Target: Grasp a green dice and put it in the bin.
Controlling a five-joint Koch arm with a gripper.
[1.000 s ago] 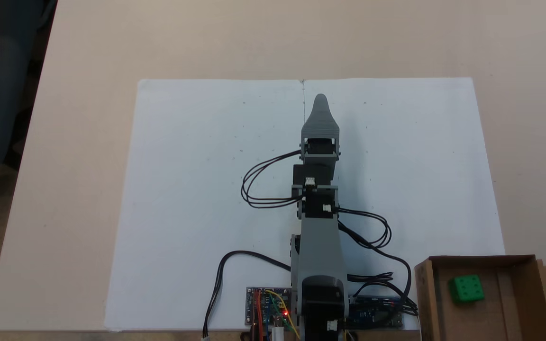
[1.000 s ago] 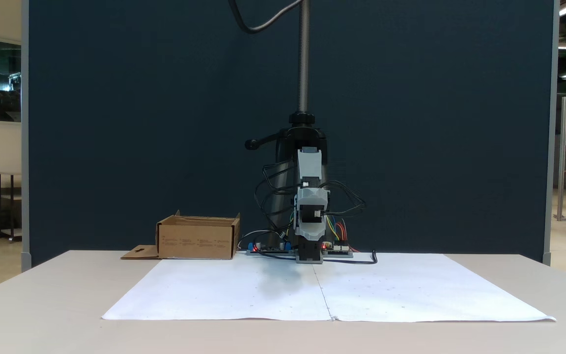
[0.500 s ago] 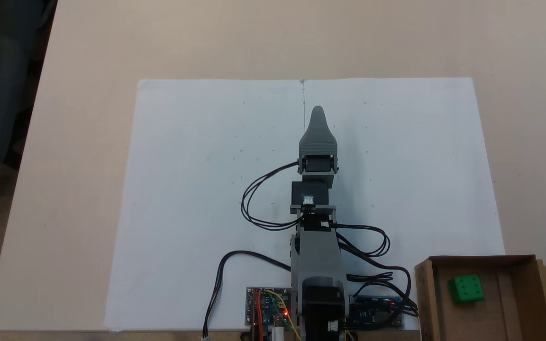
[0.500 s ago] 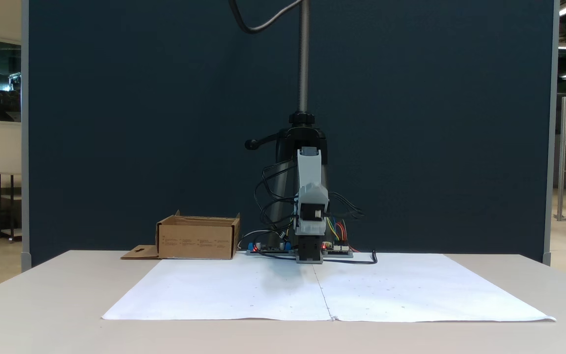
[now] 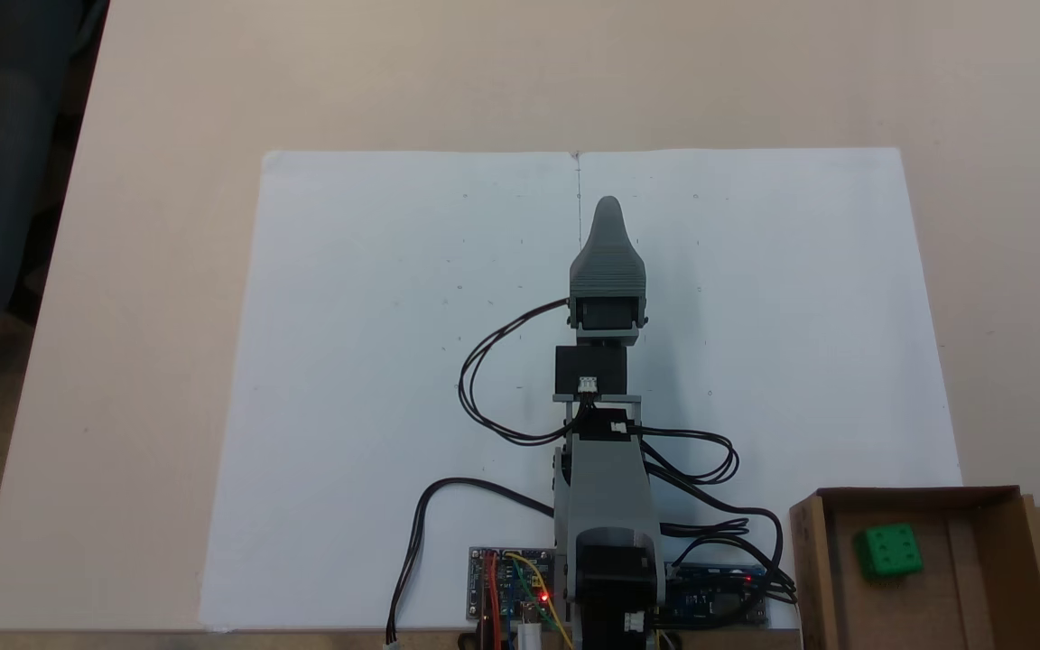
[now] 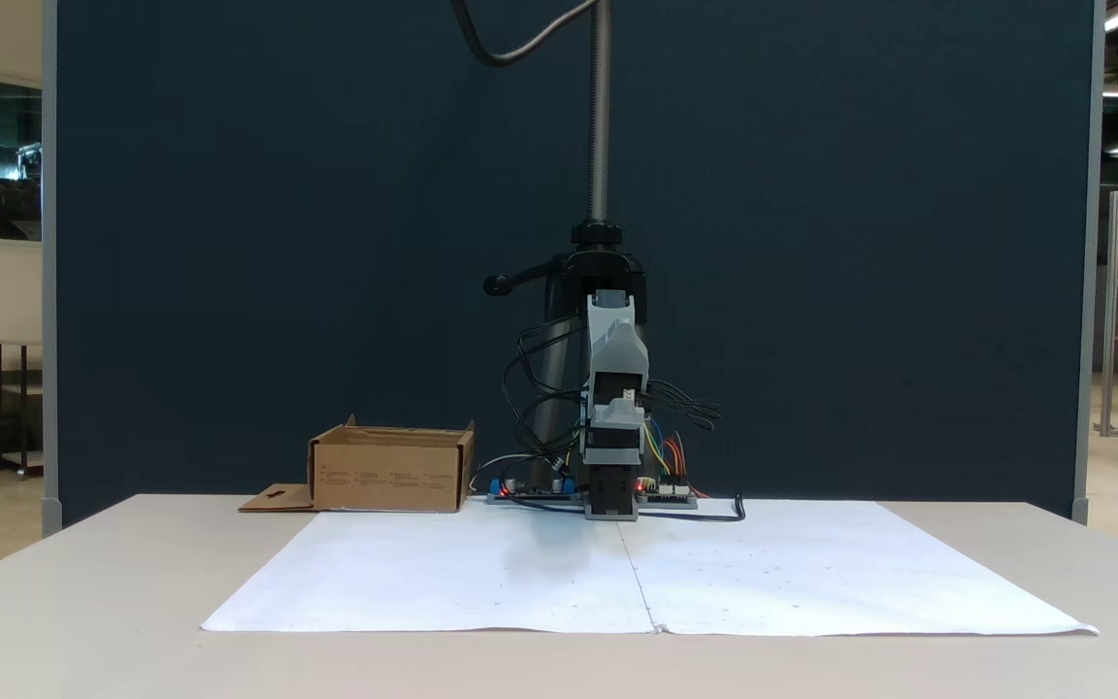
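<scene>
Table [image 5: 123, 361]: you see it carry the paper [image 5: 376, 361], the arm and the bin, as half a second ago.
Arm [image 5: 608, 469]: it runs up the middle of the paper in the top-down view; over the last second you see it fold back toward its base, then settle.
Bin [image 5: 809, 560]: bottom right in the top-down view, far left in the front view, unmoved.
Gripper [image 5: 608, 212]: over bare paper, well apart from the bin; one tip shows, so you cannot tell how far open it is. It carries nothing you can see.
Dice [image 5: 887, 550]: in the bin's left half, resting on the floor, unmoved.
Dice facing: six-pip face up, slightly turned; a cube, so no long axis.
Meaning: the drop looks done; you seem to be parking the arm.
</scene>
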